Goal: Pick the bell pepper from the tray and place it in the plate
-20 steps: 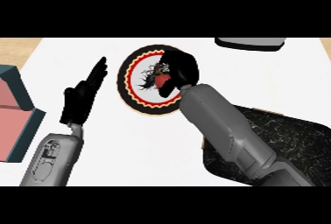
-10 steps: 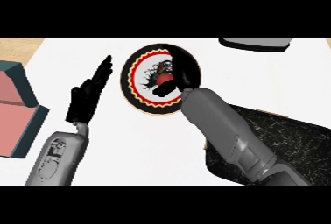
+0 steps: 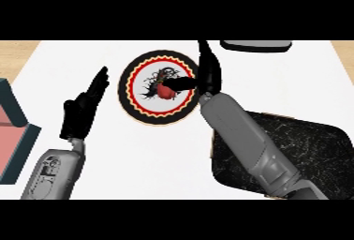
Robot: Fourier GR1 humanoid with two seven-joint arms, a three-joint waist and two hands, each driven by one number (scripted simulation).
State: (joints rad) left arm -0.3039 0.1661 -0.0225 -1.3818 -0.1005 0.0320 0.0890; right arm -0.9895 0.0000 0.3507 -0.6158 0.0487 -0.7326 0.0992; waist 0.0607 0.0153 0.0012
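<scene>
The red bell pepper [image 3: 166,92] lies in the middle of the round plate [image 3: 130,87], which has a black rim, a red ring and a white centre. My right hand [image 3: 208,71] stands at the plate's right edge, open. Its fingers point straight up and away, and its thumb reaches left to the pepper's side. The grey right forearm runs down across the dark speckled tray [image 3: 304,145] at the lower right. Left of the plate, my left hand [image 3: 81,108] rests open with its fingers up, apart from everything.
A grey object [image 3: 256,45] lies at the counter's far edge, above the right hand. A teal box with a pink top [image 3: 12,140] stands at the left edge. White counter shows between the plate and the left hand.
The right hand was curled over the pepper on the plate. Its fingers have now straightened and lifted off, so the pepper shows on the plate. The left hand stayed put.
</scene>
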